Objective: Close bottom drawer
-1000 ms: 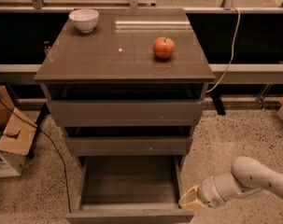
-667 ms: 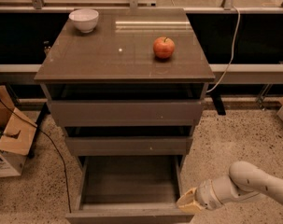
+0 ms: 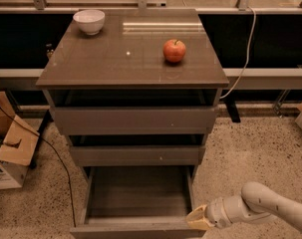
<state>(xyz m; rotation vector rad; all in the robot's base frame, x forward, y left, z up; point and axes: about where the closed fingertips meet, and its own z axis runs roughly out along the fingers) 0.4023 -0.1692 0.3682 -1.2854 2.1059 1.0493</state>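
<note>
Change: the gripper has crept a little toward 7 o'clock, lower and nearer the cabinet than a second ago. Its pale tip now lies at the right front corner of the bottom drawer.
Unchanged: the bottom drawer has not shifted and stands pulled out as before, with its bare floor exposed.
Gripper position: 5 o'clock in the view, at the end of the white arm, which enters from 4 o'clock. It is at or just beside the drawer's front panel; contact cannot be confirmed.
Gripper state: closed; only a pale tip shows.
Task object: the bottom drawer is at 6 o'clock, its front at the lower edge of the view, well forward of the middle drawer and the top drawer.
Bystanders: apple at 1 o'clock and bowl at 11 o'clock, both on the cabinet top; cardboard box at 8 o'clock on the floor.
Meaning for the task: the approach looks nearly complete, but closing has not begun.
Next move (judged): a steady push on the front panel toward 12 o'clock.
Risk (judged): pressing at the corner rather than mid-panel could skew the drawer or let the tip slip off toward 3 o'clock.
</note>
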